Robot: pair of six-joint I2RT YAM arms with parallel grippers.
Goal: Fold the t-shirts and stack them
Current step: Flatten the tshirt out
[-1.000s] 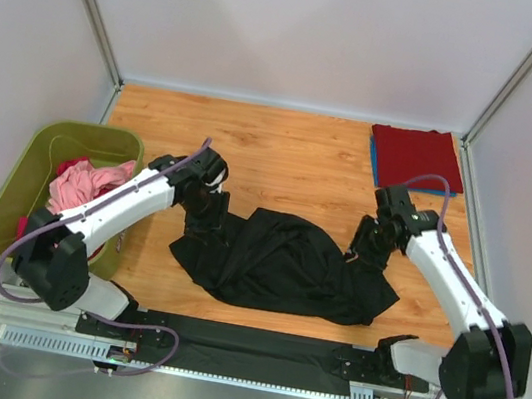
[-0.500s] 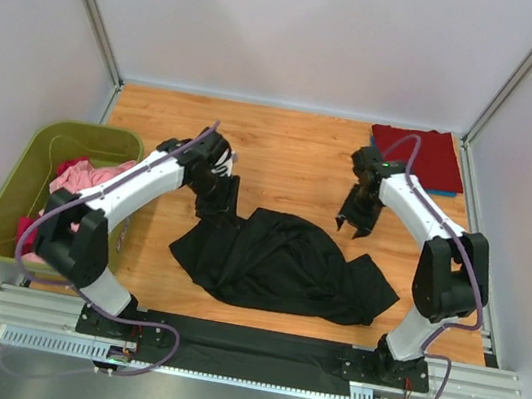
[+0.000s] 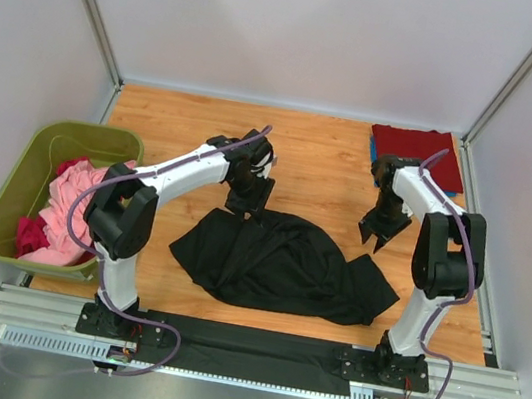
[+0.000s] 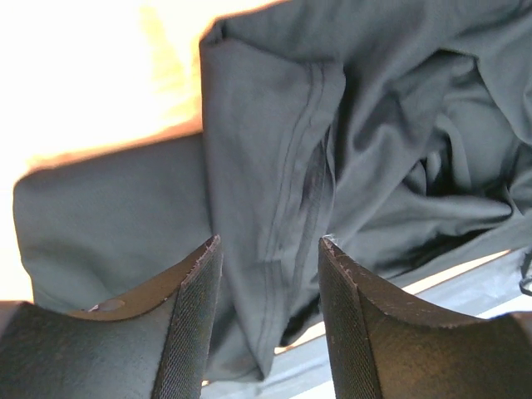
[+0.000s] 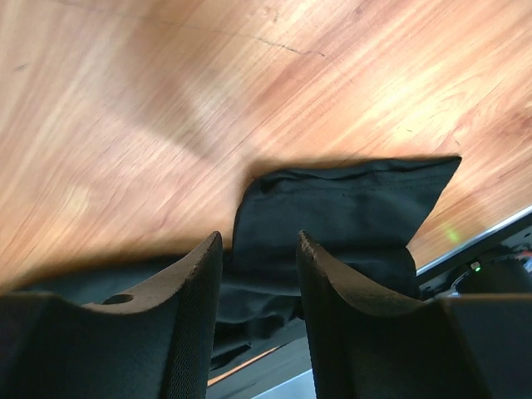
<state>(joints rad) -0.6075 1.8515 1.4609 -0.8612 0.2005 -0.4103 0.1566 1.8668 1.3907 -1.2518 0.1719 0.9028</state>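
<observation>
Stitching along a folded hem of the crumpled black cloth t-shirt shows only in the left wrist view. The right wrist view shows one flat black sleeve end on bare wood. Overhead view only: olive-green plastic bin at the table's left edge, holding pink and magenta shirts; folded dark red t-shirt on a blue one at the far right corner. The black t-shirt lies heaped mid-table, toward the near edge. Surface: orange-brown wooden table, pale walls on three sides, metal rail along the near edge. Left gripper reaches to the shirt's far edge, fingers apart, nothing clamped. Right gripper hangs by the right sleeve, fingers apart, empty.
</observation>
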